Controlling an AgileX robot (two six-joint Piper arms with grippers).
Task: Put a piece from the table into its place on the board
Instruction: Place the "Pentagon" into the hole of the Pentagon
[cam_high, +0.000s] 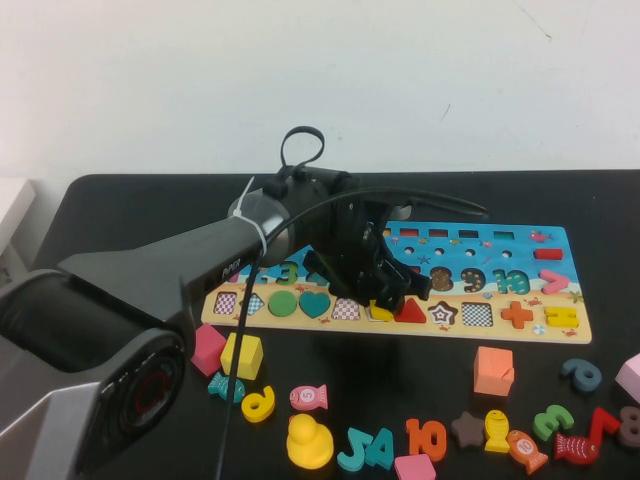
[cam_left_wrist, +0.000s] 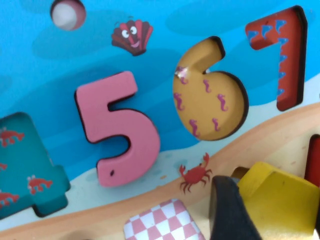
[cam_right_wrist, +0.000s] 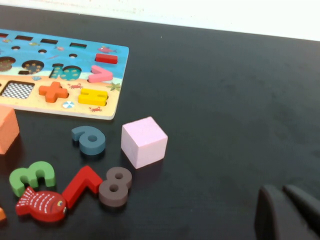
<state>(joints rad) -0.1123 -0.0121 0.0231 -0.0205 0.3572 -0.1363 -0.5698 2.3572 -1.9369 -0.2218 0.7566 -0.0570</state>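
1. The left gripper (cam_high: 388, 298) hangs over the long wooden puzzle board (cam_high: 560, 250), clamped on the small flat yellow wooden pentagon block (cam_left_wrist: 280, 200), low over the shape row.
2. Tilted piece? It could catch the recess rim, beside the red triangle (cam_high: 409, 312).
3. A jam might drag the board across the matte black table (cam_high: 600, 200).
4. The right gripper (cam_right_wrist: 287, 212) sits parked near the table's right side, fingertips together.
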